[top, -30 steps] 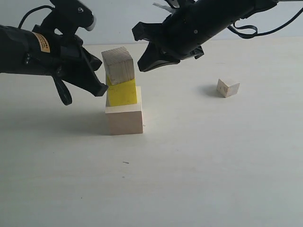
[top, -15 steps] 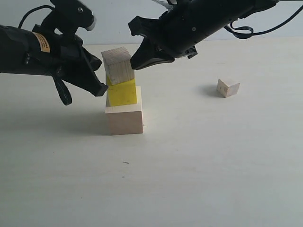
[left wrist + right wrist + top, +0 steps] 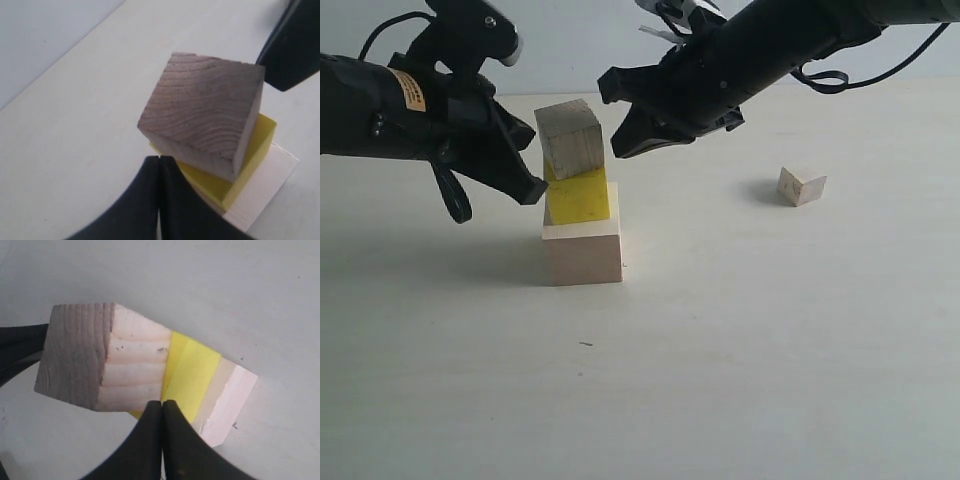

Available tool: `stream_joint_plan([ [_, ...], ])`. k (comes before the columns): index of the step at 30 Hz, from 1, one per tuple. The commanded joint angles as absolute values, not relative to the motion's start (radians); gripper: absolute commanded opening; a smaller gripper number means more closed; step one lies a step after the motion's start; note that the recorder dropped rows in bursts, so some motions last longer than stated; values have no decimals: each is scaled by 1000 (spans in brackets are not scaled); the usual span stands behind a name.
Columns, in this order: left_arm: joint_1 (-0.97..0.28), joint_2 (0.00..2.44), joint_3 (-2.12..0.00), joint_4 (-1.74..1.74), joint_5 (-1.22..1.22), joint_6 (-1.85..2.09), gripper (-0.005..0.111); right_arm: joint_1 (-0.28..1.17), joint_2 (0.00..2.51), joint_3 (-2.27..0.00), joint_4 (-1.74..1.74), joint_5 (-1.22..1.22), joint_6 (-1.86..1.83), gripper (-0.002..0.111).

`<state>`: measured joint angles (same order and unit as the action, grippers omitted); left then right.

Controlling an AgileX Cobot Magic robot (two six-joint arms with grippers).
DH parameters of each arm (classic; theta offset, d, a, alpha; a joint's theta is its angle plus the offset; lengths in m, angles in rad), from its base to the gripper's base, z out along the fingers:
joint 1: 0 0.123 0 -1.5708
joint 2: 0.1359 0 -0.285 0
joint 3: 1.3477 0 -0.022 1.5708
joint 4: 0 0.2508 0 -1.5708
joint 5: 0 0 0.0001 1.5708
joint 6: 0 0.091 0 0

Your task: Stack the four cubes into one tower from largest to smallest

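Seeing small pale wooden cube [image 3: 801,186] at 4 o'clock from right gripper [image 3: 618,150], well apart. Closer to it than to left gripper [image 3: 532,190]. Both pinched shut, empty.

You are looking at a robotics lab setup: a plain off-white surface [image 3: 740,380] meets a blank pale wall [image 3: 570,60] behind it, and a black cabled left arm [image 3: 380,110] and right arm [image 3: 790,40] reach in above that surface.

Table [image 3: 740,390]: off-white, matte, fills most of the exterior view.
Wall [image 3: 570,45]: plain pale grey-blue, meets the table's far edge.
Light: soft, even; shadows faint.
Speck [image 3: 585,344]: small, dark, on the table.
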<state>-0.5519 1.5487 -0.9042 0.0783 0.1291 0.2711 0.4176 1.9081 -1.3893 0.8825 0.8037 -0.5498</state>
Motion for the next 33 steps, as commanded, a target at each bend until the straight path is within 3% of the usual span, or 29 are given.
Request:
stream_joint_plan([
  [1, -558, 1547, -910, 67, 115, 273, 0, 419, 1909, -1394, 890, 780, -549, 0],
  [33, -558, 1547, -910, 67, 88, 273, 0, 419, 1909, -1394, 968, 870, -607, 0],
])
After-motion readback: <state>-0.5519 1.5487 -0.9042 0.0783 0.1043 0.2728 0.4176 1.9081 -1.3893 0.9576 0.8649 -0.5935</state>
